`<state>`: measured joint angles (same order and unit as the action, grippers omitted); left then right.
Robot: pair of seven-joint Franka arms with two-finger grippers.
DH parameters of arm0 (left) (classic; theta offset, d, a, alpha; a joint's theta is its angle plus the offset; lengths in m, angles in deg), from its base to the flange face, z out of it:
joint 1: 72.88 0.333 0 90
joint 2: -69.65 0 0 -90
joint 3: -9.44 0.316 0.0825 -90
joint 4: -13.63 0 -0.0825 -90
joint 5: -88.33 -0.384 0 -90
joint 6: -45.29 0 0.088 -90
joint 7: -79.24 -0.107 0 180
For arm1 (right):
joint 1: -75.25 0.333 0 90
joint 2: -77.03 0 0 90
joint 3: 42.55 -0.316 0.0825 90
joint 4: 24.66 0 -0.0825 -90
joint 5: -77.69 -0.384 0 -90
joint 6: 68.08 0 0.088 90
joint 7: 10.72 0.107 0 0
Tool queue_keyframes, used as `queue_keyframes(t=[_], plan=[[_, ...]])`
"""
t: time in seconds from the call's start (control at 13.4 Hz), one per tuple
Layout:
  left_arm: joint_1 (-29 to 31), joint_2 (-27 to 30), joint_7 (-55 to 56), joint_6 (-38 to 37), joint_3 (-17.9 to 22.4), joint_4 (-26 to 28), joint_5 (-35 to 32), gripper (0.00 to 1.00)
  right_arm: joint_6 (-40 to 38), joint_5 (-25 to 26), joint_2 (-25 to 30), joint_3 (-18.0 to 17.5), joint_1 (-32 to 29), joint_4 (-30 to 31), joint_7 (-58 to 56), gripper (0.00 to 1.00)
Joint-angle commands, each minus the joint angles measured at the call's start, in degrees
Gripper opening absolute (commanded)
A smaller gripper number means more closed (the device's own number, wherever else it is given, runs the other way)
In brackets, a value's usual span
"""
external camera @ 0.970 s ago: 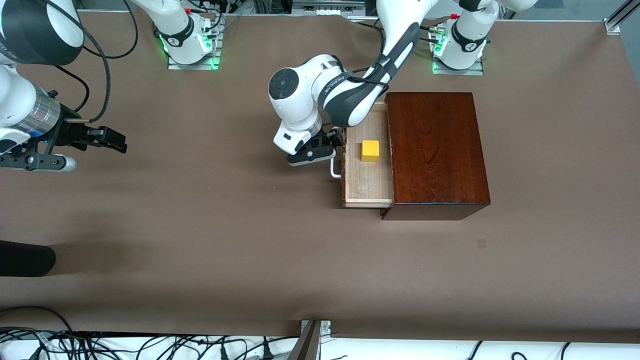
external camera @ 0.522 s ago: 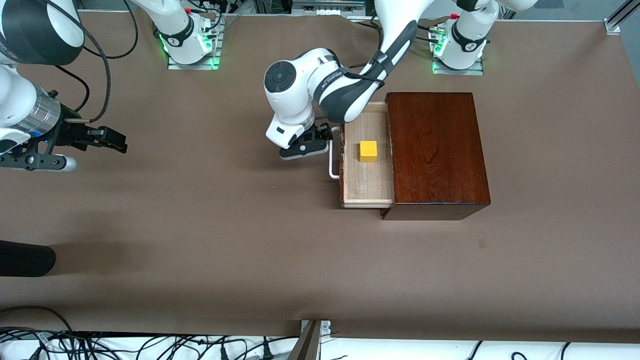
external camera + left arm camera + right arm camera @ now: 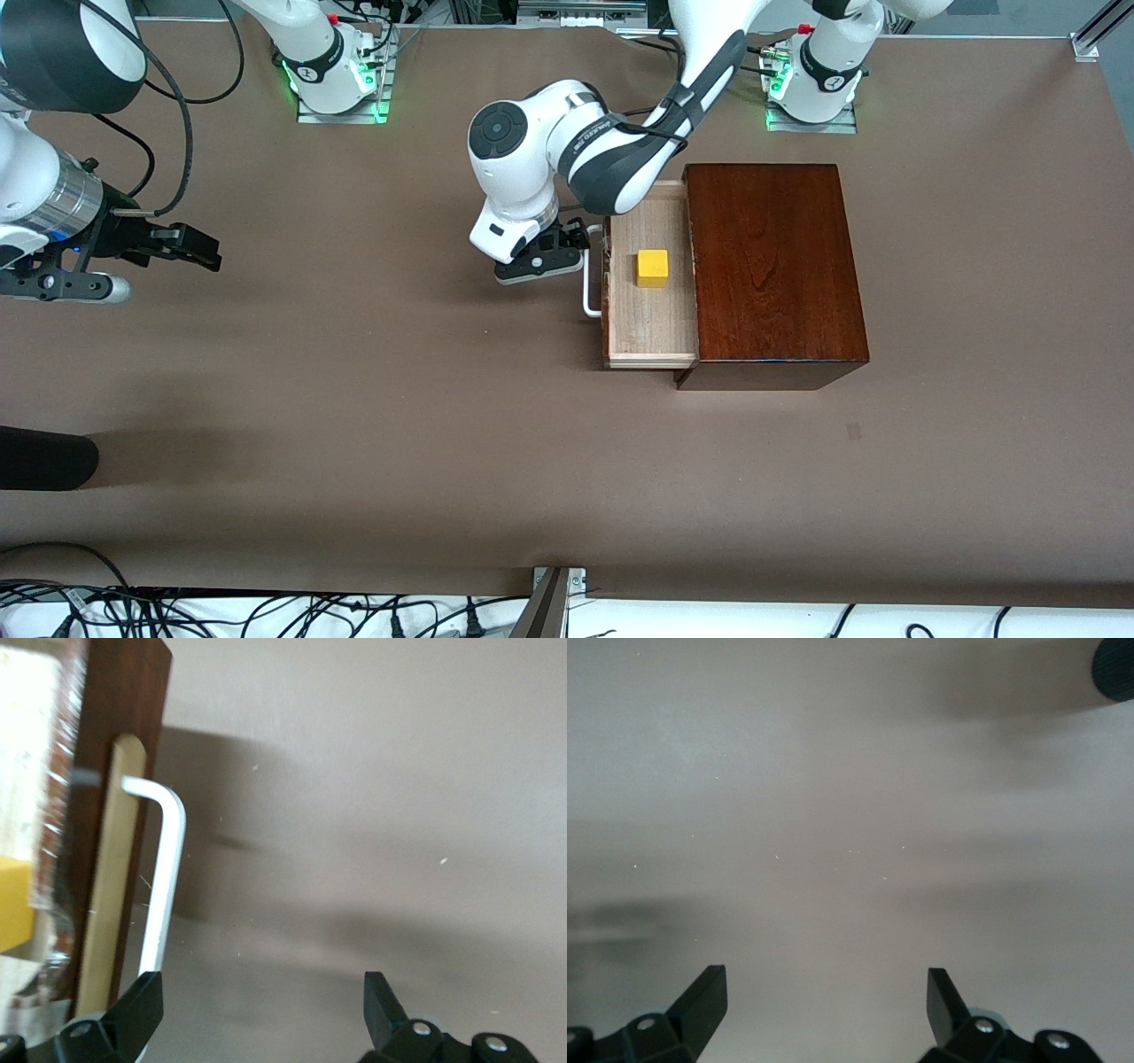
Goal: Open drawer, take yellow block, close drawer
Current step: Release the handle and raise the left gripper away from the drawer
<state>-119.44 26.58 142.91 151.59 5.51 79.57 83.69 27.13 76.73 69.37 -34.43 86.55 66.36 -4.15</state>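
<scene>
Yellow block (image 3: pixel 654 267) sits in the open drawer (image 3: pixel 651 328), at 3 o'clock from the left hand (image 3: pixel 542 264), past the handle (image 3: pixel 590 292). Left hand is wide and empty, nearer than the right hand (image 3: pixel 182 246), which waits wide over bare tabletop (image 3: pixel 354 399).

A wide table (image 3: pixel 354 425) covered in matte brown sheeting fills nearly the whole front view. Along its edge nearest the camera, a tangle of black cables (image 3: pixel 221 611) lies on a pale floor, beside a metal bracket (image 3: pixel 554 589) fixed at the middle of that edge. Aluminium framing (image 3: pixel 1094 31) shows at the table's corner by the left arm's end. Light is even and soft, casting faint shadows.
</scene>
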Motion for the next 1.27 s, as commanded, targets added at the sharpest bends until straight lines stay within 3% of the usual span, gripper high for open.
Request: queue_keyframes(t=[0.0, 0.15, 0.52, 0.97, 1.19], plan=[[4.0, 5.09, -1.71, -2.15, -0.02, 0.07, 4.72, 1.0, -0.91, 0.78, 0.98, 0.32, -0.23, -0.67, 2.81, 1.0], [8.4, 8.43, -3.1, -4.86, -0.11, 0.77, 7.71, 1.0, -0.91, 0.95, 0.98, 0.14, -0.15, -0.76, 3.36, 1.0], [16.22, 16.43, -11.19, -12.43, -0.11, 1.65, 7.99, 1.0, -0.82, 0.16, 0.98, -0.47, 0.12, -0.76, 3.45, 1.0], [27.29, 28.38, -25.86, -15.41, -0.02, 9.82, 8.08, 1.0, -1.26, -0.02, 0.98, -2.93, 0.56, -0.85, 3.8, 1.0], [33.45, 34.87, -36.65, -15.25, -0.02, 17.09, 8.08, 1.0, -1.26, -0.1, 0.89, -3.02, 0.64, -0.85, 3.8, 1.0]])
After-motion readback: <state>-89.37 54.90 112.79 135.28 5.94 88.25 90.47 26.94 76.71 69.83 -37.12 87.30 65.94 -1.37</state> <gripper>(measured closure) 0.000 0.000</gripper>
